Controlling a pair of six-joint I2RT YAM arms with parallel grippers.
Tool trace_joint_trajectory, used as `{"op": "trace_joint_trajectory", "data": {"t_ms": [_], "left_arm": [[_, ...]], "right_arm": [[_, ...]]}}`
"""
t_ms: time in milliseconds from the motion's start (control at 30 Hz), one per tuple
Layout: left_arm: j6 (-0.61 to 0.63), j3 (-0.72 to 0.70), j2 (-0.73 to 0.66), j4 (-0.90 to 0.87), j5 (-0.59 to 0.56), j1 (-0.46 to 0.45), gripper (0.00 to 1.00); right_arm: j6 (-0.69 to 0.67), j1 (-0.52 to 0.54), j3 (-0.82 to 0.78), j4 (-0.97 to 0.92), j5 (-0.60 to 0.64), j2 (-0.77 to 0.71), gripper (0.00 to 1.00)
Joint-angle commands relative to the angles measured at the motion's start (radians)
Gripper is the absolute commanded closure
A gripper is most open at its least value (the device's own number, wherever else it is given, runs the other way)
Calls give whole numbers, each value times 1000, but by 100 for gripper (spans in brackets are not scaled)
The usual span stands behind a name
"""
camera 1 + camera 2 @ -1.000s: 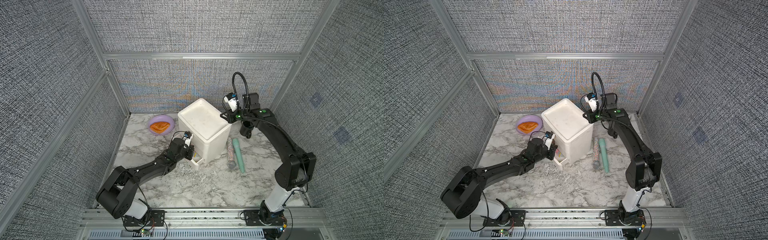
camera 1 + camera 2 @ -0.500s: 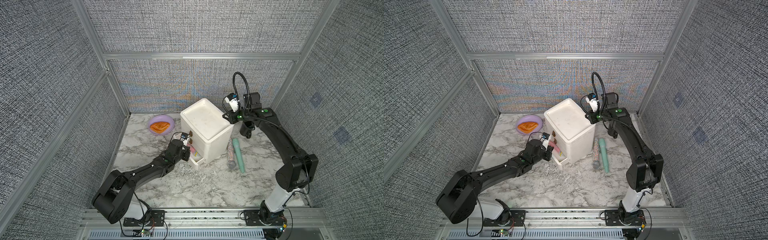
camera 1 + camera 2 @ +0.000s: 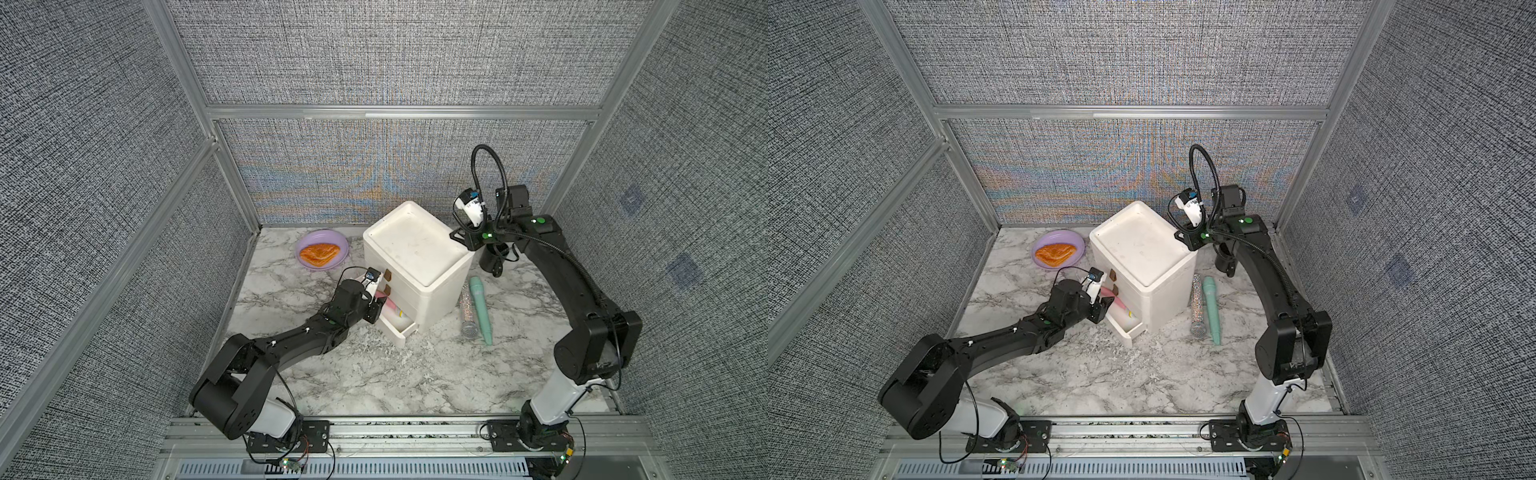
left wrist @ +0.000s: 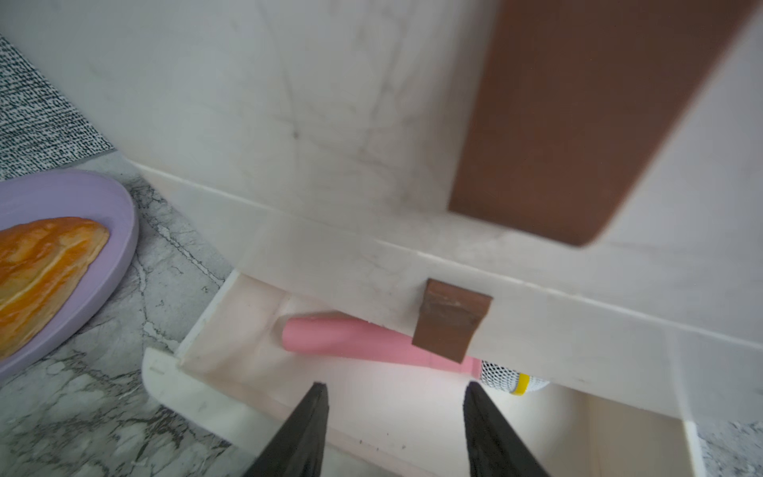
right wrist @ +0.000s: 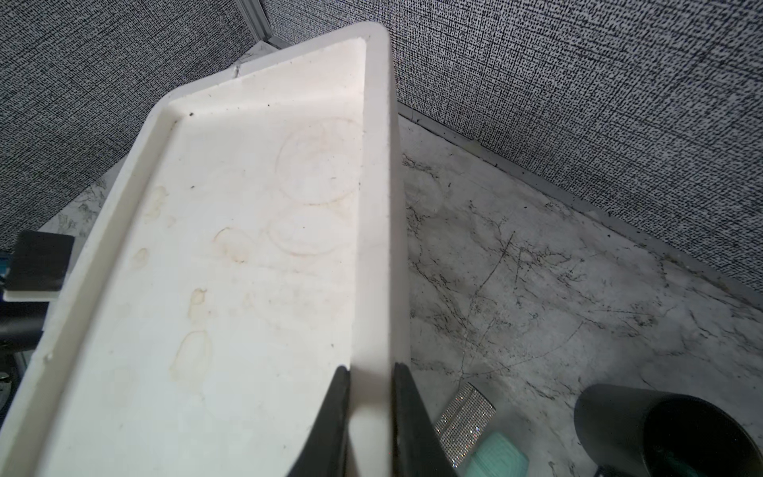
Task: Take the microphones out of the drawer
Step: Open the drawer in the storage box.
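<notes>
View from above of a marble-patterned tabletop (image 3: 374,386) enclosed by grey fabric walls (image 3: 374,62). A small white drawer cabinet (image 3: 411,245) stands toward the back of it.

Nearest the viewer, in front of the cabinet, a metal rail (image 3: 415,430) carries the bases of two black robot arms. The left arm (image 3: 291,345) stretches low across the tabletop to the cabinet's front face. The left jaws stand moderately wide and hold nothing. In the left wrist view, the two black fingertips (image 4: 305,429) hover just over the front lip of the cabinet's bottom drawer (image 4: 194,392), which stands partly open.

The pink microphone (image 4: 351,342) lies inside that drawer, along its back, half tucked under the closed drawer above. Its white mesh head (image 4: 514,382), ringed with a yellow band, shows at one end. Brown pull tabs (image 4: 450,326) hang on the drawer fronts above it.

On the tabletop just beside the cabinet's right side, a glittery silver microphone (image 3: 467,313) and a teal microphone (image 3: 481,311) lie side by side.

The right arm (image 3: 577,286) arches over them to the back right corner of the cabinet's top. There the right jaws are closed narrowly on the raised rim, with one fingertip (image 5: 330,425) on each side of it. A black cup (image 5: 607,425) stands on the tabletop beneath this arm, behind the cabinet's right side.

Beyond the cabinet's left side, close to the back wall, a lilac plate (image 3: 320,236) holds a golden pastry (image 3: 319,254).
</notes>
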Motion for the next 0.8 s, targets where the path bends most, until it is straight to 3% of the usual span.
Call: {"op": "trace_joint_trajectory", "data": {"t_ms": [0,300,467,633,767], "left_arm": [[35,22,22,38,31,2,45],[12,57,76,73,37,2,48],[7,83,106,78,54,2,61],[-1,99,130,93,68,2,65],[-5,110,135,95,83,2,78]], "right_arm": [[-31,2,14,14,-140,-4,90],[-25,11,8,17,-152,-10,90],[-30,14,7,12,-156,-8,90],[-39,17,3,7,-164,-8,90],[-41,21,5,3,-163,-2,90]]}}
